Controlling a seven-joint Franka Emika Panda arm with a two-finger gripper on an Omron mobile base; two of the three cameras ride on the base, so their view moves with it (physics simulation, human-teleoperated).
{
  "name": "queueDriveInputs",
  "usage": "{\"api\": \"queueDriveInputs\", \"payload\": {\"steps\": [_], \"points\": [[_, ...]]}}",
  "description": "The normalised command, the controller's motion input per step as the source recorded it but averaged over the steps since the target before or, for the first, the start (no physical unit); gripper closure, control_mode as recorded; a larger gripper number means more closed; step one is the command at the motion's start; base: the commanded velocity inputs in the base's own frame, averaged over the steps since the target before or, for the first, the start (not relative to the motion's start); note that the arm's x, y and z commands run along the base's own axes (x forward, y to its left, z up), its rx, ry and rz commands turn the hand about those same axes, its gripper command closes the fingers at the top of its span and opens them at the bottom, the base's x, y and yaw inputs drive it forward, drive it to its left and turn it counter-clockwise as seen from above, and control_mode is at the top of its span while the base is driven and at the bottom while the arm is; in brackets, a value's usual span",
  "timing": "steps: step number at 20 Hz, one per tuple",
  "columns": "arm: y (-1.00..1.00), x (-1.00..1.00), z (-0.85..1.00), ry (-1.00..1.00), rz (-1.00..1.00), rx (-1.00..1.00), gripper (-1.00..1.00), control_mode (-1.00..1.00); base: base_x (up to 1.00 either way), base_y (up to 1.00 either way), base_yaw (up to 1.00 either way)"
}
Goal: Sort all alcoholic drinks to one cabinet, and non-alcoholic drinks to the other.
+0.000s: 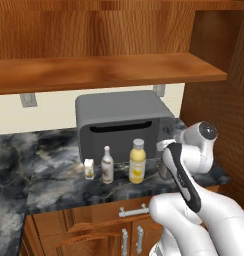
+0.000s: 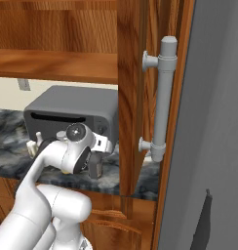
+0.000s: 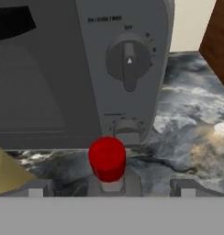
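You have the end effector (image 3: 112,189) low over the bench (image 1: 59,185), jaws spread wide and holding nothing. Between its 2 fingertips (image 3: 36,188) stands the squat dark bottle (image 3: 111,181), red cap up, upright on the bench; no contact with either fingertip is visible. In the left base view the arm covers most of that bottle.

Left of it along the near part of the bench you see 3 more drinks in a row, all upright: yellow juice bottle (image 1: 137,162), then slim white bottle (image 1: 107,165), then small cream carton (image 1: 89,169), each apart from its neighbour.

Just behind them sits a grey toaster oven (image 1: 121,125), its dial (image 3: 129,62) facing you.

Farther and above, the long shelf board (image 1: 104,71) of the reddish wall cabinet. At right, the arched-door cabinet (image 2: 133,97) with its grey handle (image 2: 162,97).
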Motion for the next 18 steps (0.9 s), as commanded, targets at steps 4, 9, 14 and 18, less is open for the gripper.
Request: {"api": "queueDriveInputs", "payload": {"steps": [4,9,14,18], "points": [[0.0,0.11,-0.1,-0.02,0.0,0.0,-1.0,-1.0,0.0,0.0,0.0],[0.0,0.12,-0.1,-0.02,0.0,0.0,-1.0,-1.0,0.0,0.0,0.0],[0.0,0.1,-0.19,-0.01,0.0,0.0,-1.0,-1.0,0.0,0.0,0.0],[0.06,0.06,-0.22,0.0,0.0,0.0,-1.0,-1.0,0.0,0.0,0.0]]}}
